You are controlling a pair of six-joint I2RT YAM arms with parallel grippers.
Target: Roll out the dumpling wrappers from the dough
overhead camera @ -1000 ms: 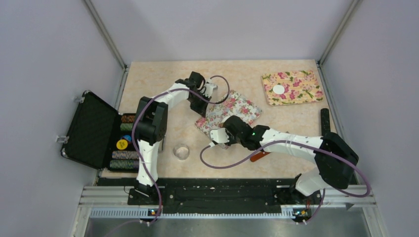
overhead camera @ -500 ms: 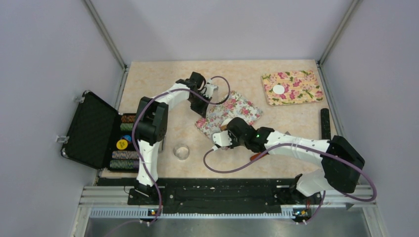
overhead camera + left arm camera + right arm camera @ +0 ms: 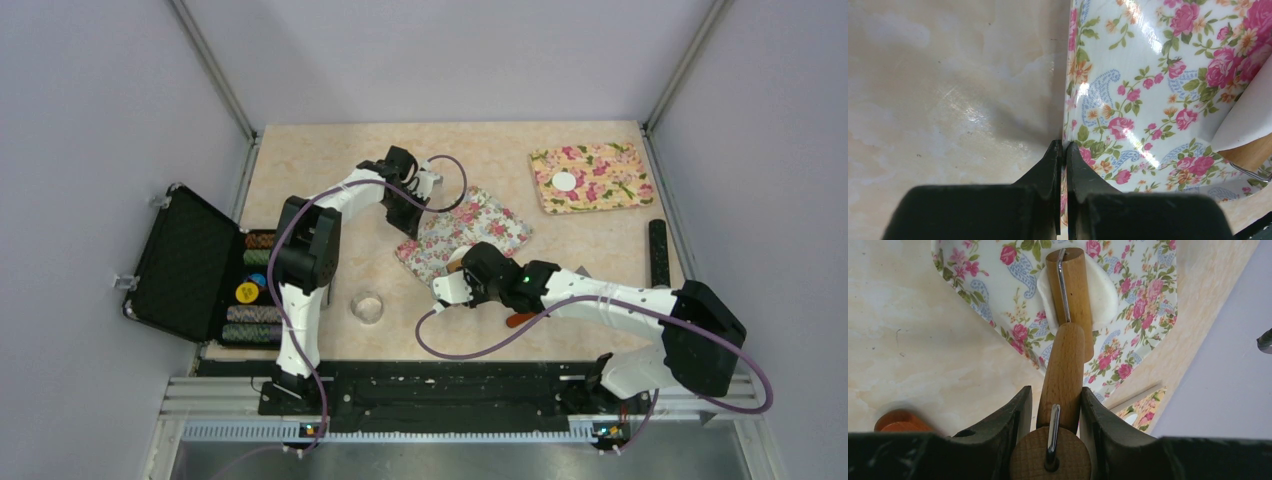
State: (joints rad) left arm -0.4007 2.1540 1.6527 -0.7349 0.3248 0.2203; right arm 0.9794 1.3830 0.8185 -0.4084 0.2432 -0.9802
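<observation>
From above, my left gripper (image 3: 408,214) meets the rose-patterned white mat (image 3: 480,222) at its corner. Left wrist: jaws pinched shut on the mat edge (a slip frees it). Right wrist: my right gripper (image 3: 1055,395) clamps the wooden roller (image 3: 1064,365), seemingly pressing the white dough lump (image 3: 1105,292) mid-mat; skewed pressure could tear it.

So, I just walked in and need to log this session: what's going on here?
The right arm's fingers grip the handle of a wooden roller, whose drum rests on a white piece of dough on the middle floral mat. The left arm's fingers are shut on that mat's edge. One flat round wrapper lies on the yellow floral mat at the far right.
</observation>
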